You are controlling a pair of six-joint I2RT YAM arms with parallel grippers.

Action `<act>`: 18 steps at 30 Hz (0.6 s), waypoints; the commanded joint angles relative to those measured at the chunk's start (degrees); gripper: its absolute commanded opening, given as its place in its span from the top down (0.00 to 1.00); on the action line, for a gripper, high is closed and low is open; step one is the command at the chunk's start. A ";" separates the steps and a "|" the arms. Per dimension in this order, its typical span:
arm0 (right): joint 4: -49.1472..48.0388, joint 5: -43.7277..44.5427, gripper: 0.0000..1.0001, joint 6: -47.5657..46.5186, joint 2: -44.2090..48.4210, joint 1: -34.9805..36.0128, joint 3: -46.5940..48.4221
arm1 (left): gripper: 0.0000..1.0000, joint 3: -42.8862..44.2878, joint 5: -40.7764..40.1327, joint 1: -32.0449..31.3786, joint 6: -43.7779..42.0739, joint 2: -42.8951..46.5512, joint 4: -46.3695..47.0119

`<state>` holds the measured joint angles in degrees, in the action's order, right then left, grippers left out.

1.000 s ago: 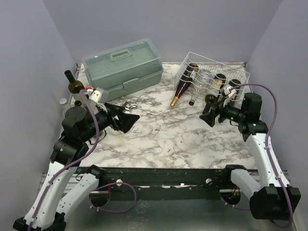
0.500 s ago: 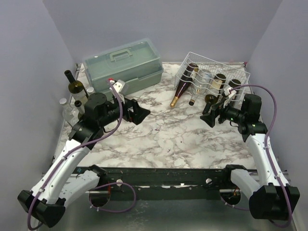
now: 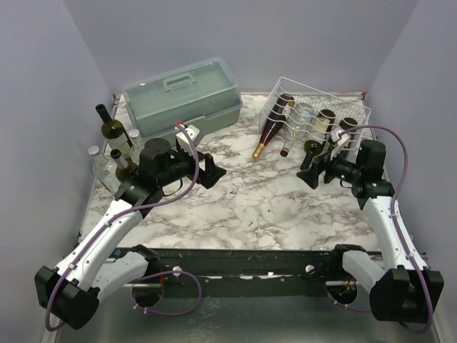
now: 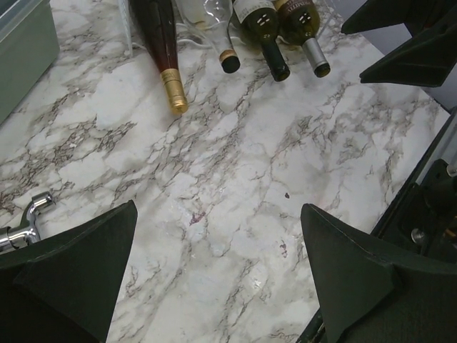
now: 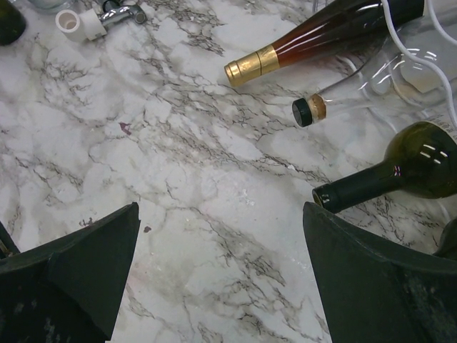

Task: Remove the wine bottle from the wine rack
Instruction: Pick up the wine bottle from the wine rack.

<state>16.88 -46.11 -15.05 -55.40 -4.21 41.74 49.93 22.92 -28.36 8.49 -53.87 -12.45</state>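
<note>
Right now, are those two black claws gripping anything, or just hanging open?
Left black two-finger gripper: open, holding nothing.
Right black two-finger gripper: open, holding nothing.

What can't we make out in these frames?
- Labels of the glass wine bottles in the white wire wine rack: too small in the top view, mostly cut off by the top edge in the left wrist view.
- Small chrome metal object: left wrist view, partly behind a finger of the left tool.
- Dark green glass bottle: right wrist view, body cut off by the right edge.
- Grey-green plastic toolbox contents: top view, lid shut.
</note>
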 commanded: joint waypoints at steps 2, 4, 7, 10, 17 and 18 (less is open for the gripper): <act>-1.59 0.02 0.00 -0.60 -0.56 -0.38 -1.38 | 0.01 -2.00 -0.82 -0.47 -3.62 1.25 0.01; -1.67 -0.06 0.00 -1.02 -0.61 -0.47 -1.65 | 0.01 -2.76 -1.87 -0.47 -3.83 2.43 0.26; -1.81 -0.12 0.00 -1.34 -0.87 -0.76 -1.92 | 0.01 -3.11 -1.87 -0.47 -3.67 2.76 0.69; -1.99 -0.04 0.00 -1.44 -1.12 -0.89 -2.08 | 0.01 -2.99 -1.00 -0.47 -3.02 1.76 0.99; -2.51 0.84 0.00 -1.97 -1.11 -1.56 -2.61 | 0.01 -2.64 0.19 -0.47 -2.11 -0.01 1.02; -2.56 1.00 0.00 -1.98 -0.99 -1.74 -2.69 | 0.01 -2.65 -0.11 -0.47 -2.23 0.06 1.01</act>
<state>15.97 -46.09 -15.88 -56.36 -5.08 40.10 47.11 22.31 -28.62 6.37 -53.54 -12.40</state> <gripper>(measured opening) 0.995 0.987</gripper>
